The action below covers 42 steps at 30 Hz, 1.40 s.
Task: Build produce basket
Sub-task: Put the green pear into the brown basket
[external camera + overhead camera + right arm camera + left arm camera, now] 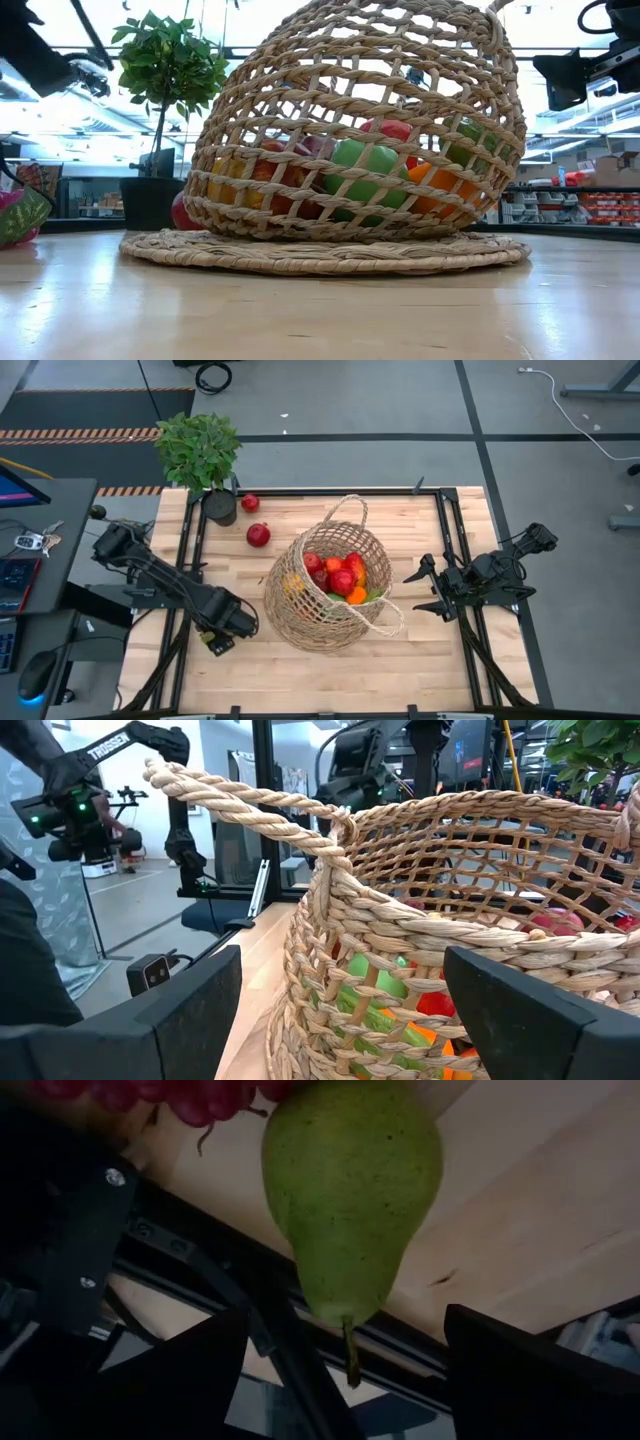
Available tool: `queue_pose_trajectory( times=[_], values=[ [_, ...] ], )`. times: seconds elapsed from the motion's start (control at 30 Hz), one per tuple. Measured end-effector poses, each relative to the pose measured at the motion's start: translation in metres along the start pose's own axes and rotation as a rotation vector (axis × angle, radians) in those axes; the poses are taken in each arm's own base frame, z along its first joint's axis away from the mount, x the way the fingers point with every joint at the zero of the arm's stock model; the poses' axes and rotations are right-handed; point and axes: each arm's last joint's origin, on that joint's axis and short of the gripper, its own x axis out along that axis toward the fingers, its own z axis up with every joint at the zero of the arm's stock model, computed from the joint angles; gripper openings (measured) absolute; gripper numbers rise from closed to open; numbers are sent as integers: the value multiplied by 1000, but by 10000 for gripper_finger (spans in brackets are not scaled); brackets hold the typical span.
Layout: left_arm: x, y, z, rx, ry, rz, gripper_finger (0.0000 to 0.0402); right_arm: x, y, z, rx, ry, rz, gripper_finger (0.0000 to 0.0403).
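Note:
The tan wicker basket (325, 595) sits mid-table, its mouth tipped toward the right side, with red, orange and green produce (340, 575) inside. Two red fruits (258, 535) (250, 503) lie on the wood near the far left corner. My left gripper (218, 642) is low over the near left part of the table, open. Its fingers stand on either side of the stem end of a green pear (350, 1190), apart from it. The pear lies on the table beside red grapes (170, 1095). My right gripper (414, 590) is open just right of the basket, facing its rim (430, 930).
A leafy plant in a black pot (205, 455) stands at the far left corner. One loop handle (385, 622) of the basket lies toward the near right, the other (345, 510) points to the far edge. Bare wood (330, 680) runs along the near edge.

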Motion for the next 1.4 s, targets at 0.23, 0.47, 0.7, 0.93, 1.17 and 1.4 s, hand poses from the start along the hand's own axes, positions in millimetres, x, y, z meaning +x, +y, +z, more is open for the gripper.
queue_pose_trajectory(
  times=[0.23, 0.47, 0.7, 0.93, 1.17, 1.4],
  values=[
    [15, -14, 6, 62, 21, 31, 306, 0, 0, 0, 0, 1, 0, 350],
    [27, -22, 14, 103, 69, 50, 254, 0, 0, 0, 0, 0, 0, 350],
    [33, -27, 18, 132, 83, 50, 185, 0, 0, 0, 0, -1, 0, 350],
    [33, -27, 18, 135, 76, 50, 160, 0, 0, 1, 2, -9, 0, 350],
    [33, -27, 18, 135, 75, 50, 161, 0, 0, 1, 2, -8, 0, 350],
    [27, -32, 19, 165, 44, 28, 160, 0, 0, 1, 2, -9, 0, 350]
  ],
)
